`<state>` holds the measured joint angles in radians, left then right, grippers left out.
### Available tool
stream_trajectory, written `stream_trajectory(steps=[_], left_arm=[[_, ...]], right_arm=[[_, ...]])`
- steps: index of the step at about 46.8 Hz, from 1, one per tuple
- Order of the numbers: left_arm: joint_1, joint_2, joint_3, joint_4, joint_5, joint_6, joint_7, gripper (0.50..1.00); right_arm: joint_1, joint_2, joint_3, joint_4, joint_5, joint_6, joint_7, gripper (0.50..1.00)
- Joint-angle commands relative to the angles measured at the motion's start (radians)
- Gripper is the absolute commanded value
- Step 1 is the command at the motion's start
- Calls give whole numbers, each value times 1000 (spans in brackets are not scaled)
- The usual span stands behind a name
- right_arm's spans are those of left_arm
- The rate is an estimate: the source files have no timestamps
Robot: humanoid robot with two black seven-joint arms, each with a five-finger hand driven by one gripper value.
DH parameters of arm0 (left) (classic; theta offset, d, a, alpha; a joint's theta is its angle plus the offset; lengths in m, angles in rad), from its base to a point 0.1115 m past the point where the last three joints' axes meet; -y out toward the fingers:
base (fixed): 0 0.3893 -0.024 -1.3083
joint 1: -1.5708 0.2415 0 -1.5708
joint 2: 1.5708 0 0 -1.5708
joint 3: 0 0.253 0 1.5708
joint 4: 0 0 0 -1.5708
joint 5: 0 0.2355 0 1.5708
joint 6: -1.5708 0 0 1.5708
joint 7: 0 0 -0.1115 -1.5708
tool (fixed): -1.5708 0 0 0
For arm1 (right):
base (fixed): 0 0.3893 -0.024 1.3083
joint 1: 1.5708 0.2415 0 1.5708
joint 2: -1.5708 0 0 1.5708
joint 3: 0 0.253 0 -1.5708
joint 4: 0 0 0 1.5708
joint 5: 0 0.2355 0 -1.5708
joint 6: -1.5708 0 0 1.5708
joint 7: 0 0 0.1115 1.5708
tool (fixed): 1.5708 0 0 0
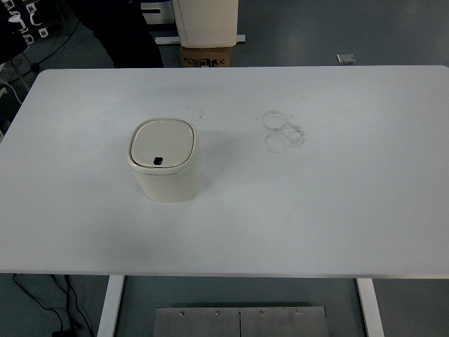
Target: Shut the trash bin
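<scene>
A cream trash bin [163,160] with rounded corners stands upright on the white table [337,203], left of the middle. Its lid [161,143] lies flat and shut on top, with a small dark button at its front edge. My left hand [19,27] shows only as a black part with white markings at the picture's top left corner, beyond the table's far left corner and well away from the bin. My right arm is out of view.
Faint ring-shaped smudges [282,131] mark the table right of the bin. Behind the far edge stand a cardboard box [205,56] and a cream cabinet [205,21]. A small grey object [344,58] lies on the floor.
</scene>
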<state>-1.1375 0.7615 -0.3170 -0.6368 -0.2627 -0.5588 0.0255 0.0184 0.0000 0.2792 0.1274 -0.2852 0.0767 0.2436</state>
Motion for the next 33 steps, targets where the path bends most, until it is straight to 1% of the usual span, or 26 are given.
stream_trajectory(steps=[1, 11, 18, 26, 33], left_arm=[[31, -1, -20, 23, -30, 17, -18, 1000], [100, -4, -71, 103, -110, 16, -73, 1000], [160, -11, -111, 121, -153, 13, -76, 1000], [200, -16, -192, 134, -200, 17, -76, 1000], [225, -62, -240, 175, -213, 23, -76, 1000]], right_arm=[[0, 0, 0, 0, 0, 0, -1, 991], [0, 0, 0, 0, 0, 0, 0, 991], [0, 0, 0, 0, 0, 0, 0, 991], [0, 0, 0, 0, 1, 0, -1, 991], [0, 0, 0, 0, 0, 0, -1, 991]])
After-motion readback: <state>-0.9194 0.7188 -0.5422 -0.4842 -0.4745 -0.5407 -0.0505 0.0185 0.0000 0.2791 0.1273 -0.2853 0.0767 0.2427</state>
